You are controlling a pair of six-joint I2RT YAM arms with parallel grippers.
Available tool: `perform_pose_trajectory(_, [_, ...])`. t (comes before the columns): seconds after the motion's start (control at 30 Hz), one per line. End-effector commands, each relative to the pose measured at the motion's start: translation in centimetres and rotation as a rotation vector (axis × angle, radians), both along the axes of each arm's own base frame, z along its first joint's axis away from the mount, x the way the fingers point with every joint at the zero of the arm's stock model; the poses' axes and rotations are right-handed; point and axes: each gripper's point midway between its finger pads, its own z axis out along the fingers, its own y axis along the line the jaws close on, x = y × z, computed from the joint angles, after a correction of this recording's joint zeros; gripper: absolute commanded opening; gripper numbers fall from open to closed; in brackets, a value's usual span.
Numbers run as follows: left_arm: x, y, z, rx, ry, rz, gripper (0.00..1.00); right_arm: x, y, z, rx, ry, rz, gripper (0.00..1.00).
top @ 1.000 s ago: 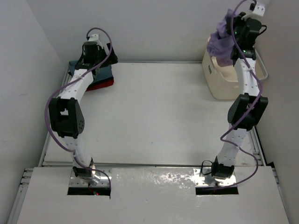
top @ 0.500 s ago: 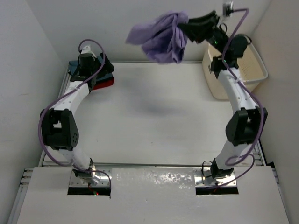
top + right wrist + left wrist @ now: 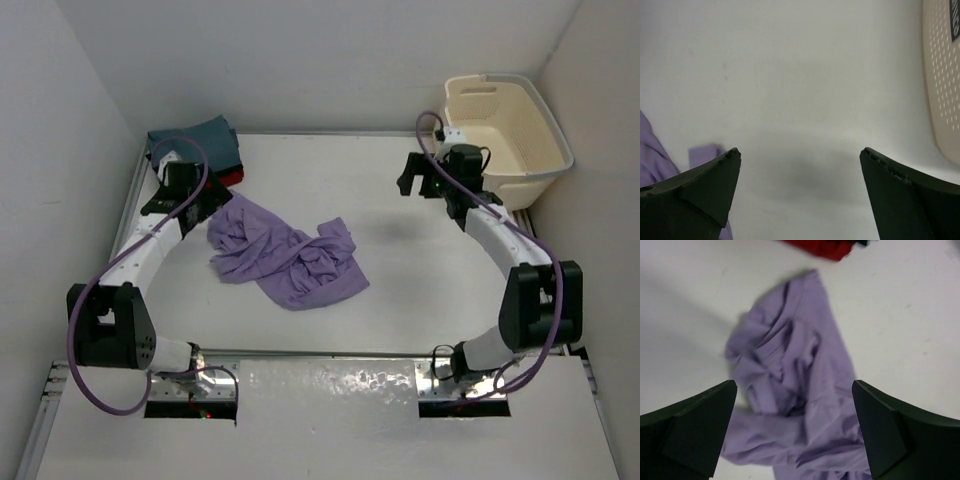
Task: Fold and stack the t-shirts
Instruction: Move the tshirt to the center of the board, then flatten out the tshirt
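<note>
My left jaws stand wide and hold nothing, hanging over the far left end of the purple shirt. It lies crumpled and unfolded on the counter between my two arms, near the pile in the far left corner where a blue-grey shirt lies on a red shirt. My right jaws are also spread wide and hold nothing, over the counter beside the cream tub.
</note>
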Motion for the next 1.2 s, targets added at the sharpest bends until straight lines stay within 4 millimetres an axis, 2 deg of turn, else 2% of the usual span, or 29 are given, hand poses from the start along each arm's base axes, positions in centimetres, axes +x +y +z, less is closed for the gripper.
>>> perform_pose_trajectory(0.0, [-3.1, 0.5, -1.3, 0.018, 0.102, 0.041, 1.0, -3.9, -1.2, -1.5, -0.228, 0.076, -0.014, 0.99])
perform_pose_trajectory(0.03, [-3.7, 0.7, -1.2, 0.026, 0.112, 0.062, 1.0, -4.9, 0.4, -2.1, -0.246, 0.09, 0.04, 0.99])
perform_pose_trajectory(0.1, [-5.3, 1.4, -1.7, 0.05, 0.158, 0.089, 1.0, -6.5, 1.7, -3.4, -0.283, 0.122, 0.111, 0.99])
perform_pose_trajectory(0.13, [-5.8, 1.3, -1.8, 0.05, 0.166, 0.084, 1.0, -7.5, 2.8, -3.7, -0.293, 0.132, 0.151, 0.99])
perform_pose_trajectory(0.2, [-7.3, 0.5, -2.4, 0.022, 0.199, 0.046, 1.0, -9.5, 3.8, -5.4, -0.282, 0.172, 0.198, 0.99])
perform_pose_trajectory(0.23, [-7.9, 0.0, -2.9, 0.014, 0.212, 0.017, 1.0, -10.3, 4.9, -5.0, -0.263, 0.146, 0.226, 0.99])
perform_pose_trajectory(0.27, [-9.1, -0.6, -3.7, 0.005, 0.244, -0.01, 1.0, -12.1, 5.2, -7.1, -0.247, 0.184, 0.254, 0.99])
perform_pose_trajectory(0.3, [-9.7, -1.0, -4.3, -0.001, 0.264, -0.023, 1.0, -13.1, 6.8, -7.2, -0.211, 0.168, 0.316, 0.99])
perform_pose_trajectory(0.37, [-11.8, -1.8, -6.2, -0.026, 0.342, -0.044, 1.0, -15.8, 8.0, -8.2, -0.17, 0.176, 0.396, 0.99])
perform_pose_trajectory(0.4, [-12.3, -2.4, -6.7, -0.038, 0.359, -0.057, 1.0, -17.2, 9.5, -8.3, -0.145, 0.17, 0.471, 0.99])
perform_pose_trajectory(0.43, [-13.6, -2.7, -8.2, -0.047, 0.398, -0.056, 1.0, -18.6, 10.1, -9.1, -0.148, 0.177, 0.528, 0.99])
perform_pose_trajectory(0.53, [-14.9, -3.3, -10.7, -0.064, 0.424, -0.04, 1.0, -21.8, 11.6, -10.9, -0.173, 0.214, 0.687, 0.99])
perform_pose_trajectory(0.57, [-15.1, -3.3, -11.3, -0.073, 0.425, -0.027, 1.0, -22.2, 11.7, -11.4, -0.185, 0.221, 0.702, 0.99])
perform_pose_trajectory(0.6, [-14.5, -4.1, -11.8, -0.111, 0.386, -0.046, 0.99, -22.7, 12.0, -12.0, -0.206, 0.228, 0.732, 0.99])
perform_pose_trajectory(0.7, [-13.2, -4.9, -12.6, -0.139, 0.328, -0.054, 0.99, -23.2, 13.0, -12.6, -0.218, 0.236, 0.787, 0.97])
perform_pose_trajectory(0.8, [-12.5, -4.6, -13.4, -0.113, 0.338, -0.045, 0.98, -23.2, 13.6, -14.4, -0.245, 0.269, 0.799, 0.96])
perform_pose_trajectory(0.83, [-12.2, -4.1, -13.5, -0.086, 0.331, -0.028, 0.97, -23.1, 13.3, -15.6, -0.273, 0.296, 0.785, 0.96])
perform_pose_trajectory(0.9, [-11.5, -3.5, -14.1, -0.047, 0.337, -0.019, 0.96, -22.3, 13.7, -16.1, -0.295, 0.284, 0.768, 0.96])
perform_pose_trajectory(0.97, [-11.2, -3.5, -14.5, -0.042, 0.342, -0.017, 0.89, -21.3, 13.8, -17.0, -0.317, 0.279, 0.735, 0.95])
perform_pose_trajectory(1.0, [-10.9, -4.2, -15.0, -0.059, 0.348, -0.052, 0.82, -21.2, 13.9, -17.3, -0.317, 0.283, 0.735, 0.93])
perform_pose_trajectory(1.07, [-10.9, -3.9, -15.6, -0.049, 0.352, -0.035, 0.78, -20.6, 14.0, -17.7, -0.339, 0.264, 0.709, 0.92])
perform_pose_trajectory(1.17, [-10.2, -4.2, -16.3, -0.044, 0.372, -0.057, 0.46, -20.1, 13.5, -18.4, -0.381, 0.259, 0.676, 0.87])
